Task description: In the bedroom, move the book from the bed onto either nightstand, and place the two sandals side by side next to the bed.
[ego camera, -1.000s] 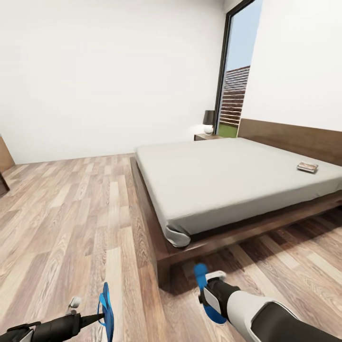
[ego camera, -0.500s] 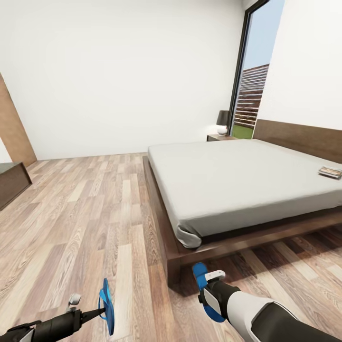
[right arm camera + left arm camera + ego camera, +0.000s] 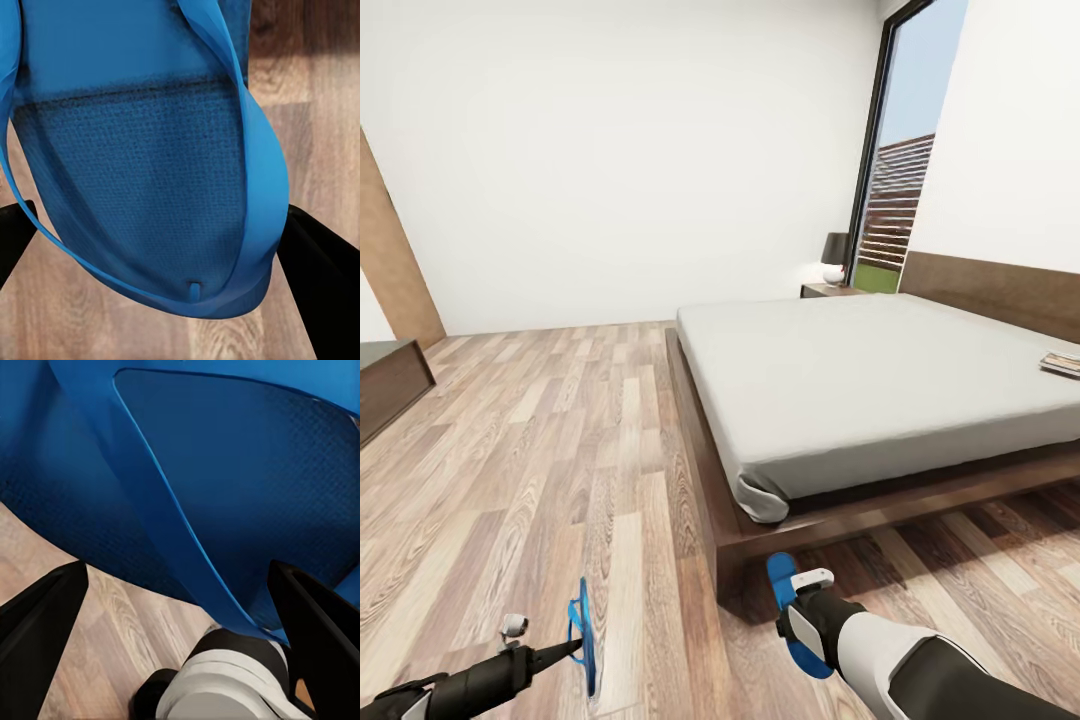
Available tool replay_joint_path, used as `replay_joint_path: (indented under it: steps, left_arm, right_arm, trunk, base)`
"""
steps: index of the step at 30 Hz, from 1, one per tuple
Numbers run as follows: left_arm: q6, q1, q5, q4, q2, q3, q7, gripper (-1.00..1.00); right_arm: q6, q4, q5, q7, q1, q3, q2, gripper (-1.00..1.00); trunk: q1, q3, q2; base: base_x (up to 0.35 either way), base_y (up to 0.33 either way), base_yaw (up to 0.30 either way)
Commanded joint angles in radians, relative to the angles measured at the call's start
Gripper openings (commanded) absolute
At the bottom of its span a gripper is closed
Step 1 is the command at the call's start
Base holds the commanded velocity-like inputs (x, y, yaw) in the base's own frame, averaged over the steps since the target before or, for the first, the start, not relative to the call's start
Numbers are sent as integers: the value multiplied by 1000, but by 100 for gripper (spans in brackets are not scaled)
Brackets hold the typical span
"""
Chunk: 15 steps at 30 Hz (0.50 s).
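The left gripper [image 3: 575, 648] is clamped on a blue sandal [image 3: 584, 636], held edge-on above the floor [image 3: 540, 470]; in the left wrist view the sandal [image 3: 225, 480] spans the gap between the dark fingers [image 3: 37, 645]. The right gripper [image 3: 807, 600] grasps the second sandal [image 3: 792, 612], its sole running from above the wrist to below it; in the right wrist view that sandal [image 3: 150, 165] hangs between the fingers [image 3: 330, 285] over the planks.

Since half a second ago the left arm has risen slightly higher in the head view, while the right arm stays put. The camera has swung a little left, so the bed [image 3: 880, 380] sits slightly further right. The book [image 3: 1063, 364] lies on the mattress near the headboard, now cut by the picture's edge. The nightstand [image 3: 832, 290] with its lamp [image 3: 835, 258] stands beyond the bed beside the window [image 3: 905, 160].
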Motion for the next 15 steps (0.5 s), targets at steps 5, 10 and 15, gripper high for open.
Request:
replay_joint_path:
  steps: [5,10,15]
  left_arm:
    - [10,0,8,0,0,3,-15,-100]
    - [11,0,10,0,-1,3,-17,-100]
    - [11,0,10,0,-1,3,-17,-100]
  right_arm:
    - [2,1,-11,-3,-1,3,1,-100]
    - [3,0,-12,-3,-1,-1,1,-100]
    - [2,-1,-12,-3,-1,-1,1,-100]
  trunk:
    - [0,-1,0]
    - [1,-13,-1]
    - [3,-32,-2]
  base:
    - [0,0,0]
    - [0,0,0]
    - [0,0,0]
